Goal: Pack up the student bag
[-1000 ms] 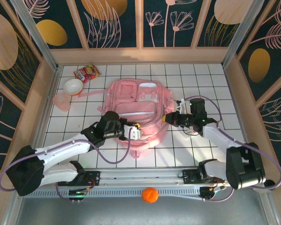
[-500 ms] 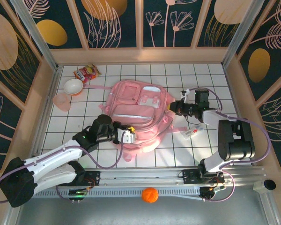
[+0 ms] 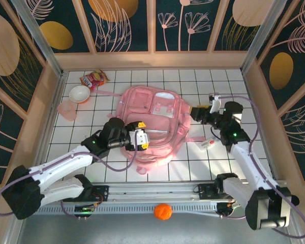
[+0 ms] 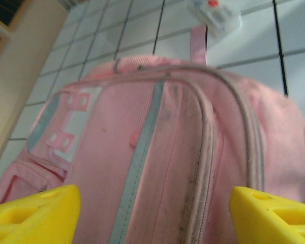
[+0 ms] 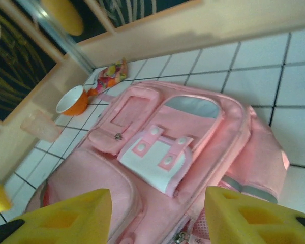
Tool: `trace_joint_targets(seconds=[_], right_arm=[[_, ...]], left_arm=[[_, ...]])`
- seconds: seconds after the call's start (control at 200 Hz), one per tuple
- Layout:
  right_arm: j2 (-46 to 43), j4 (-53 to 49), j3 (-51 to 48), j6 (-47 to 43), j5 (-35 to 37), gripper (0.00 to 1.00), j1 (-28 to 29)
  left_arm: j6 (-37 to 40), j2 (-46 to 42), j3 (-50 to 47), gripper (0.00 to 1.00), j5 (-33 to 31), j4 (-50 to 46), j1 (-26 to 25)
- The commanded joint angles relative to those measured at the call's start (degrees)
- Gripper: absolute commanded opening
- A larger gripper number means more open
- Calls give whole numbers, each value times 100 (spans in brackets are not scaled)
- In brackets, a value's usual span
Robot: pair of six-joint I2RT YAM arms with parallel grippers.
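My student bag (image 3: 157, 109), light pink with zippered front pockets, lies flat, front up, beneath my left hand (image 3: 141, 138), beside my right hand (image 3: 199, 112).

left gripper (image 3: 141, 138): arm reaching 2 o'clock, jaws apart | right gripper (image 3: 201, 113): arm reaching 11 o'clock, jaws apart

Bright, even overhead light, soft shadows, wrist views softly blurred up close.

Large light-pink fabric student bag (image 3: 152, 122) lying mid tabletop (image 3: 229, 84), white-and-orange bowl (image 3: 80, 93) off its far-left corner, crinkled snack packet (image 3: 94, 79) just behind the bowl, translucent pink cup (image 3: 67, 110) left-front of the bowl, small clear-wrapped packet (image 3: 207, 144) right of the bag, orange ball (image 3: 163, 211) before the near metal rail (image 3: 152, 189).
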Motion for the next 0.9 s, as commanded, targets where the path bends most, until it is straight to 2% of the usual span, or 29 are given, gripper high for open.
trace_joint_targets(seconds=[0.0, 0.095, 0.175, 0.26, 0.305, 0.34, 0.46, 0.581, 0.726, 0.896], right_arm=[[-478, 211, -262, -942, 142, 53, 195], [-689, 511, -383, -1208, -78, 58, 203], [-640, 462, -313, -1644, -334, 58, 207], [-464, 133, -207, -2463, -535, 58, 238], [-337, -223, -123, -3095, -495, 58, 323], [-210, -528, -30, -3542, -386, 58, 414], [339, -1387, 325, -4745, -160, 58, 747], [867, -1766, 506, -5788, -648, 52, 875], [1591, -1820, 764, -6346, -807, 50, 1055], [2496, -2117, 1220, -6818, -1195, 51, 1290]], left_arm=[[572, 414, 183, 76, -243, -378, 24], [700, 751, 310, 72, -200, -356, 19], [762, 945, 375, 59, -214, -307, 22], [759, 1025, 382, 34, -222, -203, 20], [720, 1007, 380, 12, -159, -203, 19], [663, 949, 350, 0, -64, -158, 25], [361, 508, -100, 0, 532, 387, 130], [-90, 134, -684, 0, 1069, 1275, 340], [-301, -36, -958, 0, 1295, 1765, 485], [-311, -3, -996, 0, 1487, 1880, 621]])
